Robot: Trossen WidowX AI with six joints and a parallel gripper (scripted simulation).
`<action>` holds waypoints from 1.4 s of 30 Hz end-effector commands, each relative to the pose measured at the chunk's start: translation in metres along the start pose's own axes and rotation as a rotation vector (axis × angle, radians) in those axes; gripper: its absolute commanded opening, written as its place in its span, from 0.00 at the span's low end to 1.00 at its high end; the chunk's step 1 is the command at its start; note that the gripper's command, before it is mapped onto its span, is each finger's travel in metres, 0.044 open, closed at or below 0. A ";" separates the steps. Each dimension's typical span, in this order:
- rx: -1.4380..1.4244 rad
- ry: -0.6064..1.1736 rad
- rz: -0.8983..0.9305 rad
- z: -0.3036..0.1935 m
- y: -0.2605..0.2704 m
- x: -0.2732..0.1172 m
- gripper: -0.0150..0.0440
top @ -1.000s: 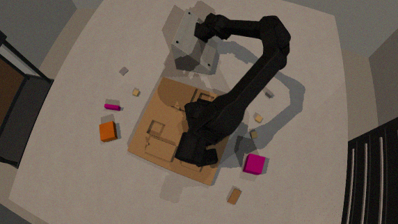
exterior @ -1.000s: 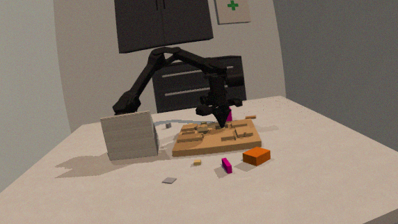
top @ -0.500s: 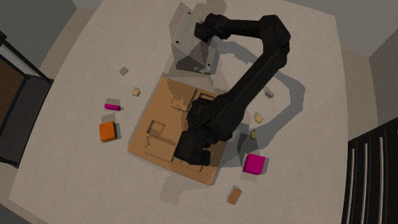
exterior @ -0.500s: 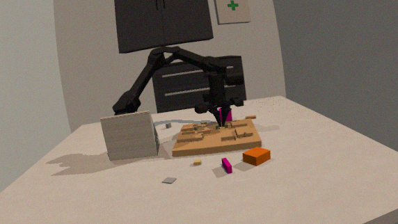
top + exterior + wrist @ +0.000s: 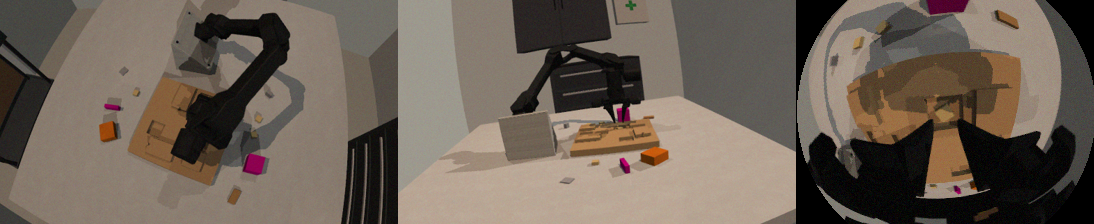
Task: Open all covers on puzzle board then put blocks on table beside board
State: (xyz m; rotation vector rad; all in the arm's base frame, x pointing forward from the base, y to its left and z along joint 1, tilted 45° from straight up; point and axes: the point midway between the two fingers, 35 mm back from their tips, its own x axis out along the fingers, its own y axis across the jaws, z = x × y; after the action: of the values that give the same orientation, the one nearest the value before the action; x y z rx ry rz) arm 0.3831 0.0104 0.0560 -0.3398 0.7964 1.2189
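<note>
The tan puzzle board (image 5: 149,111) (image 5: 614,145) (image 5: 996,90) lies mid-table with several wooden covers and wells. My gripper (image 5: 618,121) (image 5: 945,121) hangs over the board's middle, fingers pointing down and apart, open, with nothing between them. In the wrist view a small tan block (image 5: 944,115) sits in a well just beyond the fingertips. In the top view the arm hides the fingers. One well (image 5: 155,128) on the board's left side stands open. An orange block (image 5: 108,131) (image 5: 655,155), a small magenta bar (image 5: 112,106) (image 5: 624,165) and a magenta cube (image 5: 254,164) (image 5: 621,112) (image 5: 946,5) lie on the table beside the board.
A flat tan block (image 5: 234,196) (image 5: 648,117) (image 5: 1007,19) and small tan cubes (image 5: 136,92) (image 5: 259,119) lie around the board. A small grey tile (image 5: 123,71) (image 5: 567,180) lies apart. The arm's grey base box (image 5: 189,42) (image 5: 527,136) stands behind the board. Dark cabinets flank the table.
</note>
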 end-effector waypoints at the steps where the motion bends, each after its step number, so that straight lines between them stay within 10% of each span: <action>1: 0.153 0.003 -0.007 0.000 -0.002 -0.008 0.50; 25: 0.948 -0.004 -0.007 0.001 0.001 -0.040 0.50; 42: 0.970 -0.004 -0.007 0.001 0.000 -0.021 0.50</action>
State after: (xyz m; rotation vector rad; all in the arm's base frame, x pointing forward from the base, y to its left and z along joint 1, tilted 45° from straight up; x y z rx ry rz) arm 0.3810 -0.0097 0.0789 0.4460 1.2664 0.7091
